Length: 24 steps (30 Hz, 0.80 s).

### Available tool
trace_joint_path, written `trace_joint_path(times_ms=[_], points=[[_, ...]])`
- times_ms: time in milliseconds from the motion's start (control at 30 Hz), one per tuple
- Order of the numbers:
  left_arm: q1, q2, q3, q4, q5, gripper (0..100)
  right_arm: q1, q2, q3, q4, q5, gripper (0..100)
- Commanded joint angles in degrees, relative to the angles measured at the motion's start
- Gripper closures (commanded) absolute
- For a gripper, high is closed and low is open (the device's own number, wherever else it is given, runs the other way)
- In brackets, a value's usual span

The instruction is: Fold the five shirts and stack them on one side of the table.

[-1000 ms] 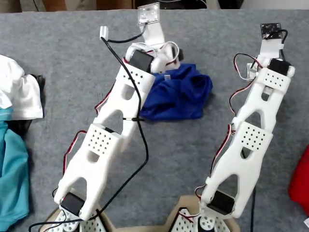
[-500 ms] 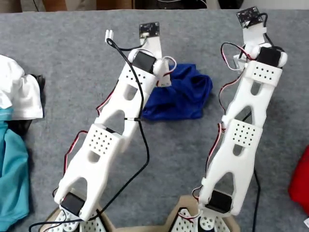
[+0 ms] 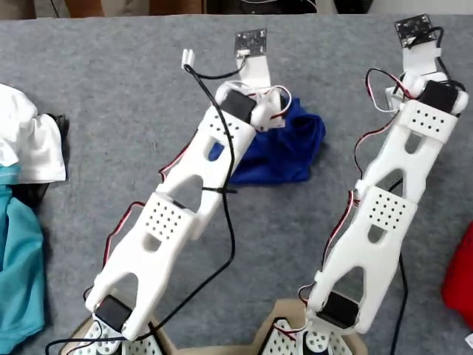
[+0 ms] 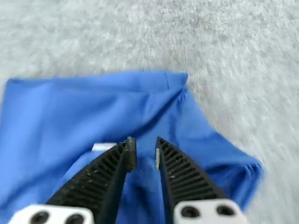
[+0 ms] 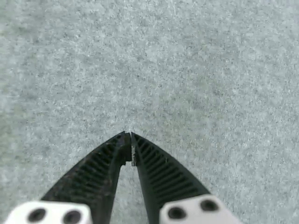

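A crumpled blue shirt [image 3: 288, 144] lies at the middle of the grey table, toward the far side. My left arm [image 3: 166, 222] stretches over the shirt's left part. In the left wrist view my left gripper [image 4: 143, 151] hangs just above the blue shirt [image 4: 70, 112], open by a narrow gap with blue cloth showing between the tips. My right arm [image 3: 384, 214] stretches toward the far right of the table. My right gripper [image 5: 129, 142] is shut over bare grey carpet, holding nothing. A white shirt [image 3: 29, 144] and a teal shirt [image 3: 18, 259] lie at the left edge, and a red shirt [image 3: 462, 277] at the right edge.
A dark item [image 3: 55, 126] pokes out beside the white shirt. A black cable [image 3: 225, 222] loops along the left arm. Bare grey table [image 3: 111, 89] spreads between the left pile and the blue shirt, and also in front of the shirt.
My left arm has swung to the right, farther over the blue shirt. The right arm swung left, then back to the right near the far edge.
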Motion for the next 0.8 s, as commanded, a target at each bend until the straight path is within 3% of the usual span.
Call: trace_joint_path(times_ms=[0,300,567,767], points=[[1.1,1.6,0.8,-6.7,0.2,92,0.7,0.5,-2.5,-2.0,0.2,98.5],[5.3,4.5,-0.3,-3.3,0.0,94,0.7,1.0,-2.6,-2.9,0.2,98.5],[8.4,2.1,-10.0,18.2,-0.3,98,0.8,0.9,-2.6,-2.9,0.2,98.5],[8.9,2.0,-15.3,26.5,-0.3,98,1.3,0.9,-2.6,-2.9,0.2,98.5]])
